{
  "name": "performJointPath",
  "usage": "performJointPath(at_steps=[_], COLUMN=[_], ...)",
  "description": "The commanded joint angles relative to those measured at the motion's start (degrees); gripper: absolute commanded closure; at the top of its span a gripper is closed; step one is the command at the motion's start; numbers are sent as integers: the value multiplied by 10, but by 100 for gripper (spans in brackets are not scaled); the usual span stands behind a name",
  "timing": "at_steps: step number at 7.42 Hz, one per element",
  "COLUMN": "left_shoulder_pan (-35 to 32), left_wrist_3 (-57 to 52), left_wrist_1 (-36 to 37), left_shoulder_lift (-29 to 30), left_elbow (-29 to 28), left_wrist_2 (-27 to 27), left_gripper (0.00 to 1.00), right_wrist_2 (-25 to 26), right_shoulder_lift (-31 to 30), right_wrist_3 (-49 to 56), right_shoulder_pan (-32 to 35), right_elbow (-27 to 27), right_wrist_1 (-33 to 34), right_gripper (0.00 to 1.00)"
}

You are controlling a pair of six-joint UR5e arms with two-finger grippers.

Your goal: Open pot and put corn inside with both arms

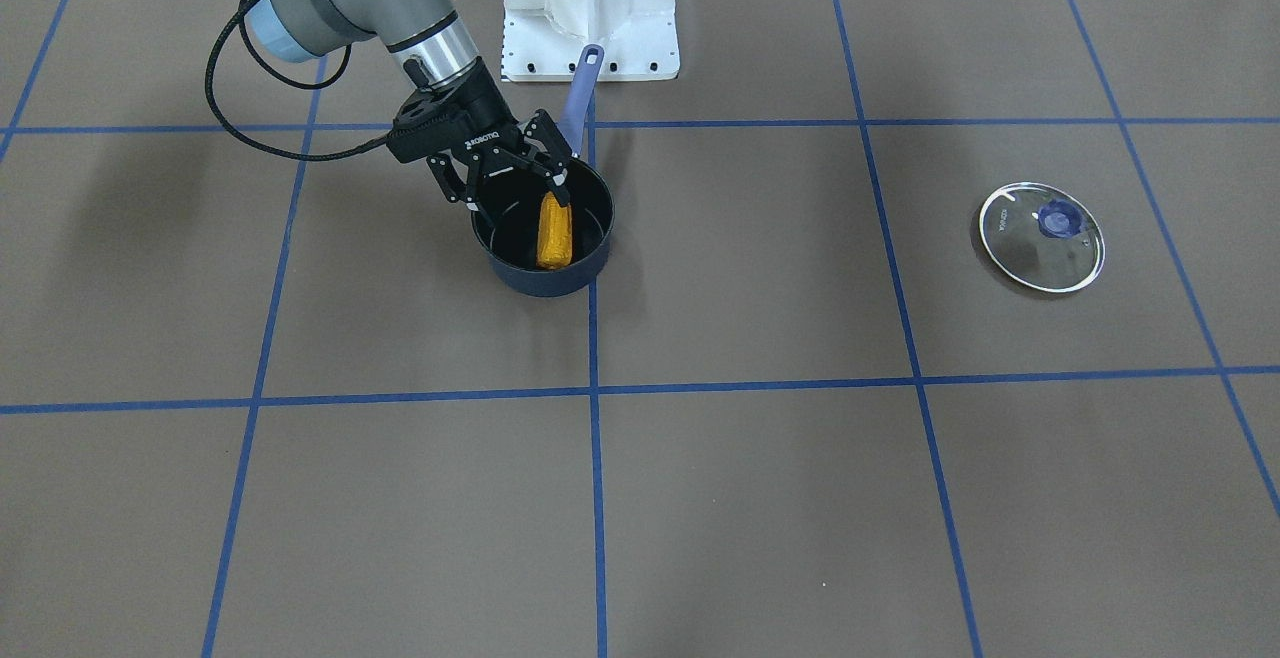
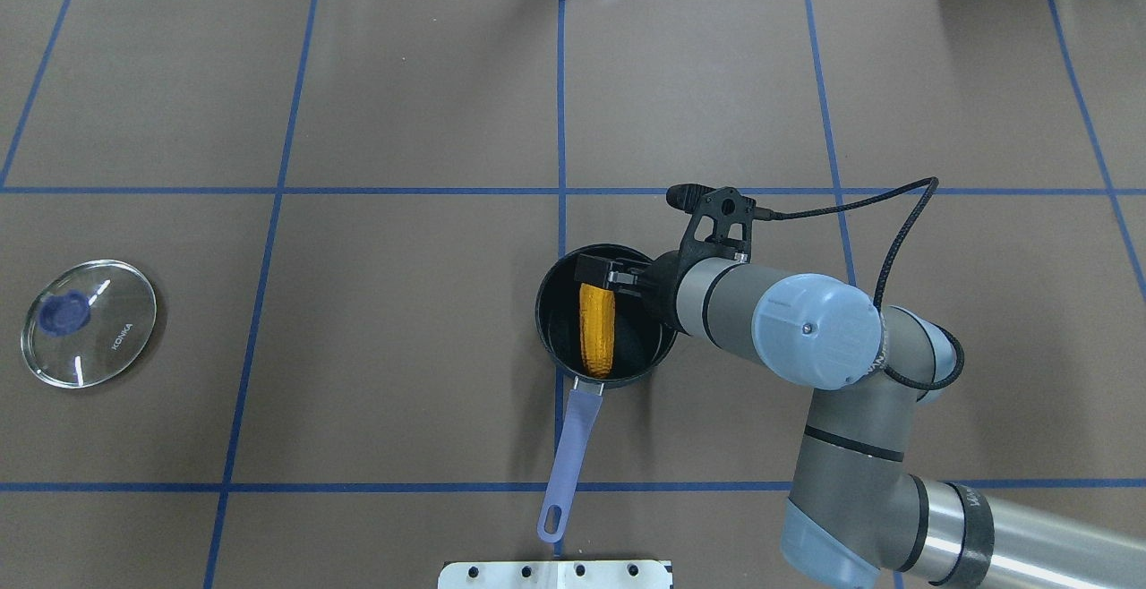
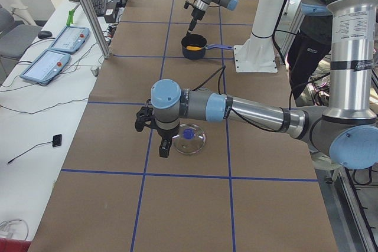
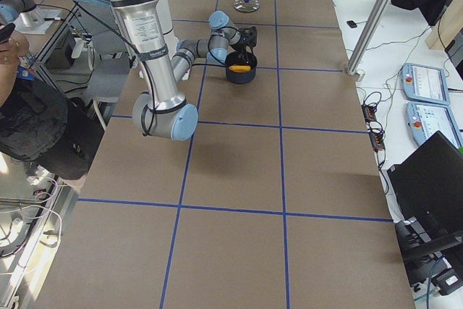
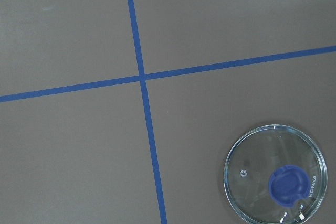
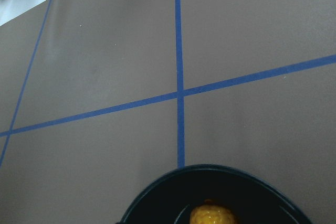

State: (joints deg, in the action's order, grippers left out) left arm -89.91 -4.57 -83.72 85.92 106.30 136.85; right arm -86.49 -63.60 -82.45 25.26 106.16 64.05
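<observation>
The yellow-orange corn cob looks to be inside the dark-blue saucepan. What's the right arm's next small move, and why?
Probably lift the right gripper straight up, clear of the dark-blue saucepan. The yellow-orange corn cob already lies inside it, and the jaws stand spread, so it looks released.

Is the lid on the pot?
No, the glass lid lies flat far from the pot, which stands open with the corn inside.

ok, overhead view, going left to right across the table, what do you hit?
glass lid → pot, with the corn lying inside it → right arm, reaching in from the right over the pot's rim.
</observation>
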Motion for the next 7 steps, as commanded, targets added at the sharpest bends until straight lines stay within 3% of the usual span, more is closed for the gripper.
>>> performJointPath(at_steps=[1,4,7], left_shoulder_pan=[0,-1,-1], left_wrist_3=[0,-2,-4], left_wrist_1=[-2,-1,-2], left_shoulder_lift=[-9,-29,-31], left_elbow=[0,1,3], left_wrist_2=[0,-12,-14], left_gripper=[1,1,1], right_wrist_2=[-118,-286,-365], right_shoulder_lift=[21,-18,-131], right_wrist_3=[56,327,646], right_shoulder_pan=[103,306,479], right_elbow=[2,-3,-3], right_wrist_1=[101,249,300], right_gripper=[0,0,0])
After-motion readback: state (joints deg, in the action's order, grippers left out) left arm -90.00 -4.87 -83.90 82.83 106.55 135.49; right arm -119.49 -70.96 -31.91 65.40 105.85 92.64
